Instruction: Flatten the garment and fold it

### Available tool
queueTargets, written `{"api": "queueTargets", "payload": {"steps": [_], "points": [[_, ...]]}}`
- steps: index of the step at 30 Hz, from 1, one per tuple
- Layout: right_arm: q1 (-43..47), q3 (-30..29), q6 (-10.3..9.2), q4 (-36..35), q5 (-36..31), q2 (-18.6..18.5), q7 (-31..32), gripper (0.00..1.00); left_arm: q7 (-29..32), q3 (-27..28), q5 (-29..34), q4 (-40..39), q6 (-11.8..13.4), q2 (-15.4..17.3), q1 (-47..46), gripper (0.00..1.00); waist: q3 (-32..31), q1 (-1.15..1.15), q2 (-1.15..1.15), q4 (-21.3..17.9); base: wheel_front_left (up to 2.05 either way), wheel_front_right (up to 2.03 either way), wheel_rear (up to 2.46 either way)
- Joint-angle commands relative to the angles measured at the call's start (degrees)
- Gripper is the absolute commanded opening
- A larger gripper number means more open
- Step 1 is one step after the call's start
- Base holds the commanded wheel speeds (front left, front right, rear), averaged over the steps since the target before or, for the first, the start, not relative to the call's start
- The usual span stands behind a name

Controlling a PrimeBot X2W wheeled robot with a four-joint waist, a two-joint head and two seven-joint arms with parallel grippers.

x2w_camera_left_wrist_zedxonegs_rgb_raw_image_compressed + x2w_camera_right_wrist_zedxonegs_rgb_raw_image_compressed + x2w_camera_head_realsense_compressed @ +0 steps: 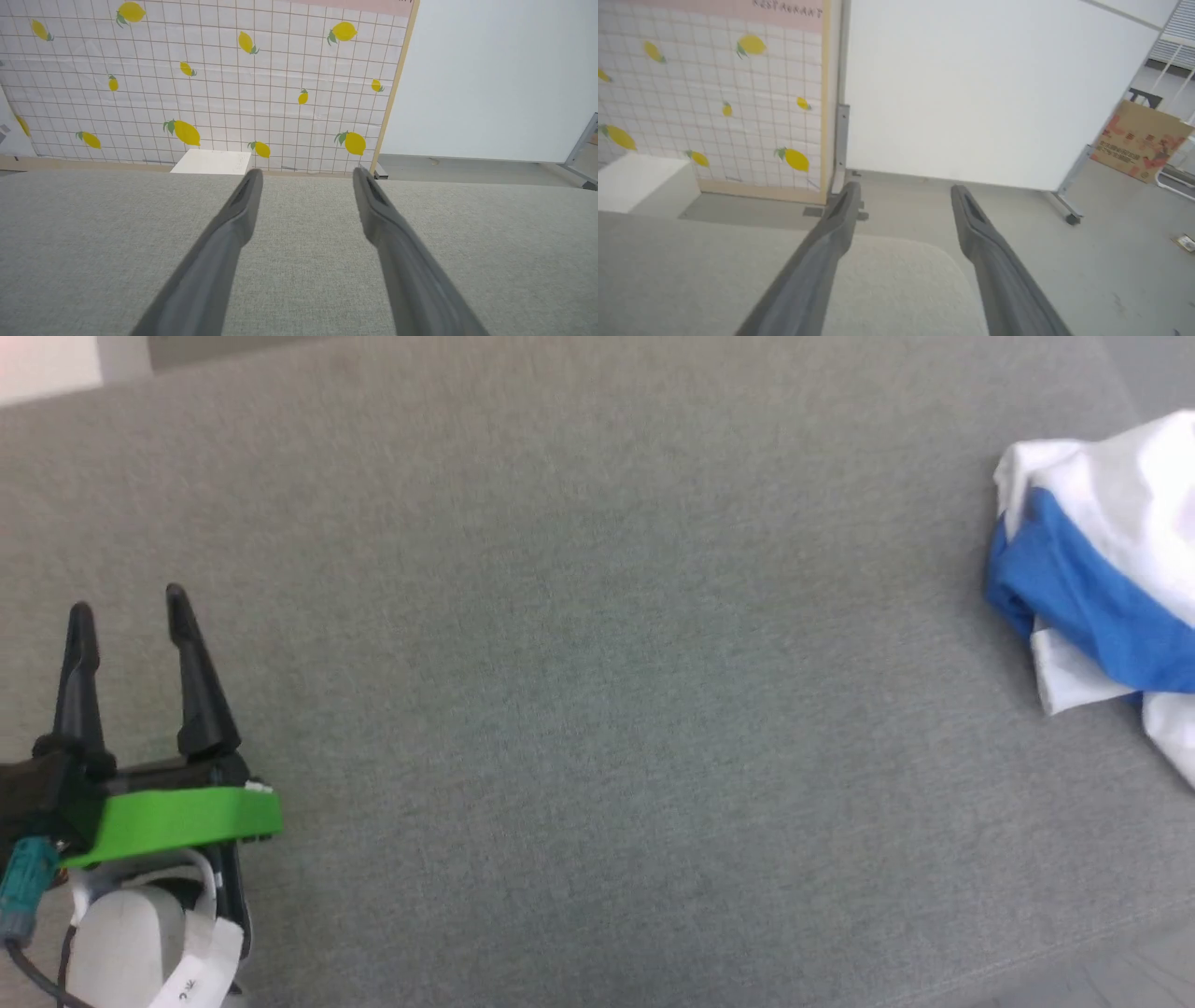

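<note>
Left gripper (128, 601): jaws spread wide with nothing between them; it sits at the lower left of the head view, fingers pointing up that view and leaning a little to the left.
Left wrist: a green band (177, 821) wraps the base of the fingers, with a pale forearm below it.
Under the left gripper: bare grey fabric surface (597, 663); the fingers do not touch it.
Right gripper (904, 187): jaws parted, holding nothing; its fingers reach over a rounded corner of the grey surface, with floor past it.
Garment (1102, 569): a crumpled heap at the right edge of the head view, on the grey surface, well apart from the left gripper and cut off by the frame edge.
Garment's direction: the blue band slants from upper left down to lower right across the white cloth; white folds lie above and below it.
Garment's long axis: cannot be told, since part of it is out of frame and the rest is bunched; no collar or hem can be made out.
Beyond the surface: a lemon-patterned panel (210, 84) with a white block (212, 162) at its foot, and a plain white board (971, 93) beside it.
Far right: a cardboard box (1141, 140) leaning on the floor.
</note>
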Motion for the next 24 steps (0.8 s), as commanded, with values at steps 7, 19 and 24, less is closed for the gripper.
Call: {"api": "queueTargets", "payload": {"steps": [7,19,24], "points": [[8.81,-3.31,-0.10,-7.74,-3.95,15.63,-8.69,1.00,-0.95,1.66,-1.72,1.26,1.79,-1.83,1.48,1.00,-12.09,0.00,0.00,4.74,0.00,0.00,0.00],[28.59,-6.65,-0.10,-12.34,-12.93,27.07,-16.76,1.00,-1.01,-1.20,-1.90,4.90,1.87,-3.38,3.67,1.00,-18.81,0.00,0.00,12.83,0.00,0.00,0.00],[36.24,-4.97,-0.10,-12.31,-11.59,27.13,-17.10,1.00,-1.01,-3.46,-0.81,7.67,1.51,-3.53,5.40,1.00,-20.73,0.00,0.00,14.56,0.00,0.00,0.00]]}}
